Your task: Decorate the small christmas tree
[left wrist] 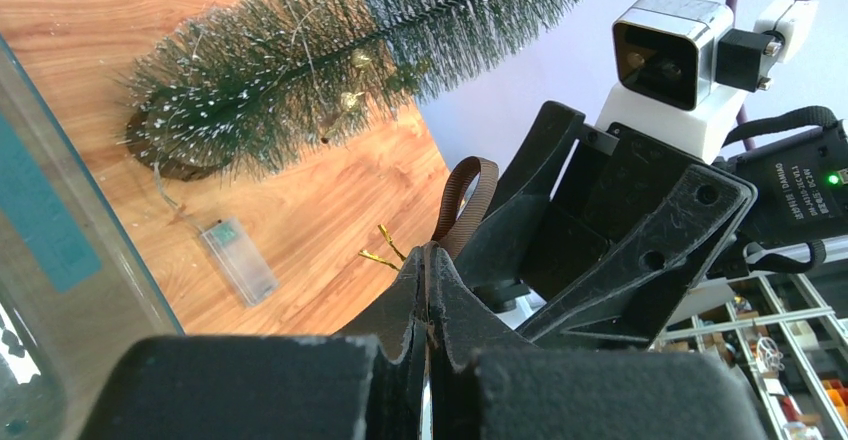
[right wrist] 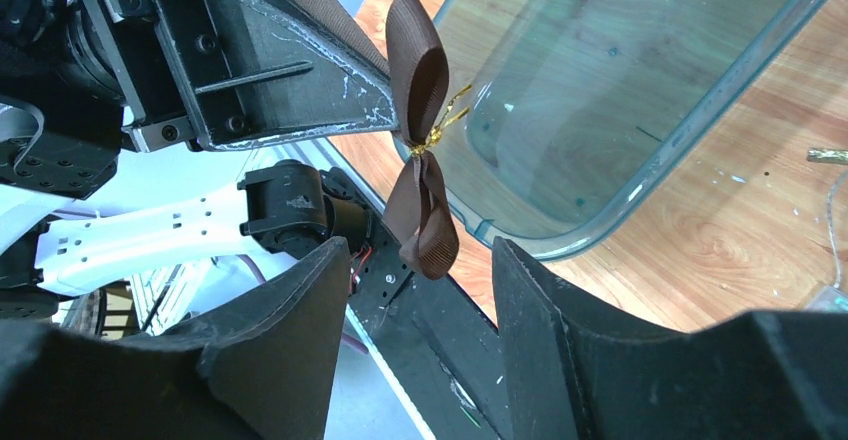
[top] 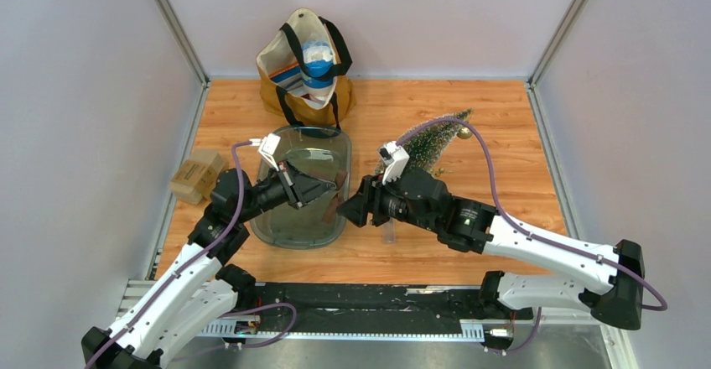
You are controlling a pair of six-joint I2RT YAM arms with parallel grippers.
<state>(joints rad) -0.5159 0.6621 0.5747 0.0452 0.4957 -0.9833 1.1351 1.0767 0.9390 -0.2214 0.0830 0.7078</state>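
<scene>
The small christmas tree [top: 436, 138] stands upright at the back right of the table, its frosted needles and small gold ornaments showing in the left wrist view [left wrist: 330, 60]. My left gripper [top: 329, 193] is shut on a brown ribbon bow [right wrist: 420, 130] tied with gold wire, held up over the clear tray's right edge. The jaws press flat together on the ribbon [left wrist: 465, 195]. My right gripper [right wrist: 420, 260] faces the bow, open, and the bow's lower loop hangs just in front of its spread fingers without touching them.
A clear plastic tray [top: 277, 226] sits at centre left. A tote bag [top: 306, 67] stands at the back, and small cardboard boxes [top: 197, 176] lie at the left wall. A clear battery box [left wrist: 238, 260] on a thin wire lies near the tree's base.
</scene>
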